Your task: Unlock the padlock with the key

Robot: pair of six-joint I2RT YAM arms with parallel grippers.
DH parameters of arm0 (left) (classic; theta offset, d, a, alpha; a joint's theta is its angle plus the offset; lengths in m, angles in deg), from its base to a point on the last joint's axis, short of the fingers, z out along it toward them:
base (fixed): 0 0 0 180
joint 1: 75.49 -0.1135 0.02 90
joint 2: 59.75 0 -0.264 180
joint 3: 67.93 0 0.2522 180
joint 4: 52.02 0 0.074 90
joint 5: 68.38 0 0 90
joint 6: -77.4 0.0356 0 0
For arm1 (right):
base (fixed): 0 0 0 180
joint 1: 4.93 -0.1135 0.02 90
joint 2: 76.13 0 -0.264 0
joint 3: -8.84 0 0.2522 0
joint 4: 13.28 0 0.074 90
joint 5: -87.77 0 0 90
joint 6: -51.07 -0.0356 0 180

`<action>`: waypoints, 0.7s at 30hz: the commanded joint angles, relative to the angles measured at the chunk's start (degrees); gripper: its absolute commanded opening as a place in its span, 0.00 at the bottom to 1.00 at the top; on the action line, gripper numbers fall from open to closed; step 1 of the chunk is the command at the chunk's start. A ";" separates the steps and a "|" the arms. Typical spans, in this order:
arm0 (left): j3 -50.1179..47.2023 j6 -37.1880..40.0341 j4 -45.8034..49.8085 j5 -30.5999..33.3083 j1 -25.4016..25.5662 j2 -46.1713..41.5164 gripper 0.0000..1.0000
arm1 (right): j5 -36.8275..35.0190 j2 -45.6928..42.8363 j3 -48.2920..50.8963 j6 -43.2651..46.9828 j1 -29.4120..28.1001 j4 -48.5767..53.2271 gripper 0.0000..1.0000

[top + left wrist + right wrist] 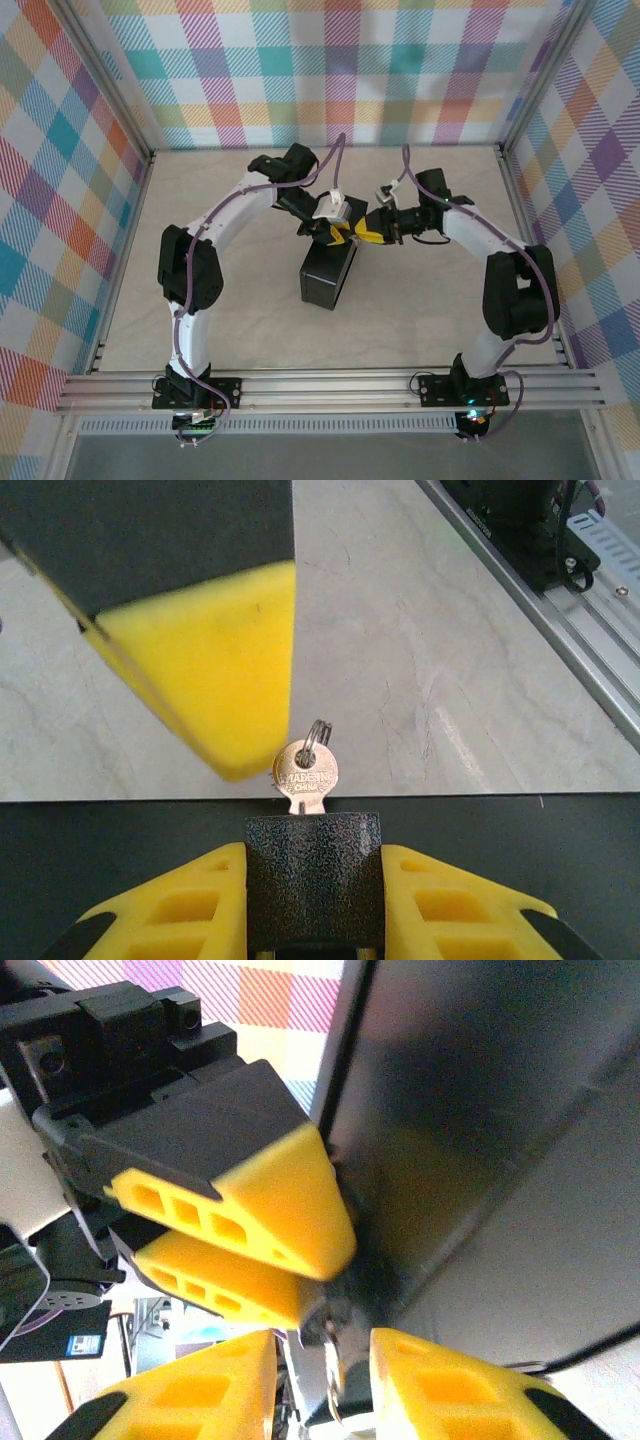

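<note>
A black rectangular box stands on the pale marbled table; whether anything lies inside it cannot be told. Over the box's top, the left gripper has its yellow jaws pinching the dark, grainy metal padlock. The right gripper faces it, jaws slightly spread on either side of the brass key, which sits in the padlock, ungripped. A small wire ring threads the key's bow.

One padlock, one key carrying one small ring, and one black box, on one desk. Two arms, left arm and right arm, each ending in one tool: left tool, right tool. Yellow fingers: two per tool, four altogether.
</note>
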 commanded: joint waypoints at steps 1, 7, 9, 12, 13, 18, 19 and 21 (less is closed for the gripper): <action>-1.46 -0.86 0.51 -2.47 -0.39 -1.88 0.23 | 0.29 -2.49 1.98 2.26 1.30 0.01 0.33; -1.37 -1.29 0.24 -2.50 -0.45 -1.99 0.23 | 1.42 -3.96 3.86 0.95 0.85 -2.64 0.25; -1.37 -1.41 0.20 -2.39 -0.48 -1.97 0.23 | 1.49 -3.91 3.61 0.81 0.28 -2.77 0.25; -1.37 -1.48 0.21 -2.39 -0.44 -2.06 0.23 | 1.85 -3.53 3.18 0.20 -0.56 -3.55 0.23; -1.47 -1.47 0.23 -2.36 -0.38 -2.13 0.23 | 1.82 -3.37 3.09 -0.06 -0.74 -3.86 0.23; -1.46 -1.56 0.13 -2.37 -0.39 -2.10 0.23 | 2.06 -2.78 2.81 -0.60 -1.74 -4.68 0.21; -1.38 -1.56 0.17 -2.45 -0.38 -2.06 0.23 | 2.07 -2.62 2.80 -0.64 -1.89 -4.88 0.20; -1.27 -1.56 0.13 -2.69 -0.39 -2.06 0.23 | 1.95 -2.39 2.78 -0.74 -2.24 -4.93 0.17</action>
